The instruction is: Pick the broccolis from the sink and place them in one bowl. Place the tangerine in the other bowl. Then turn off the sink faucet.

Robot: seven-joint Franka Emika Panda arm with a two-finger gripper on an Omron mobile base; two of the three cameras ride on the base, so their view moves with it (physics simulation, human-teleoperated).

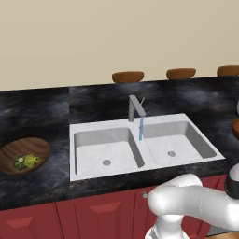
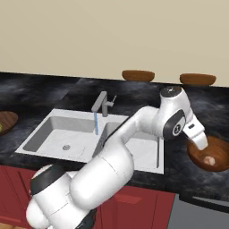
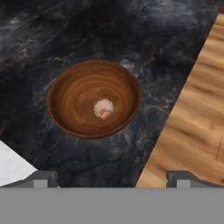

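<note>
Gripper (image 3: pixel 111 178) wide open, holding nothing, above right-hand bowl (image 3: pixel 70 87) with tangerine (image 3: pixel 103 108) resting inside.
Broccolis (image 1: pixel 25 161) sit in left bowl (image 1: pixel 35 147) on the counter (image 1: pixel 37 112); sink (image 1: pixel 140 128) basins bare, faucet (image 1: pixel 135 108) running water.

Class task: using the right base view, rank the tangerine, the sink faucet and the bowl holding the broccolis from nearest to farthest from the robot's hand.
1. Tangerine, in the bowl just below the hand, far right.
2. Sink faucet, behind the sink's middle.
3. Broccoli bowl, at the far left edge.
</note>
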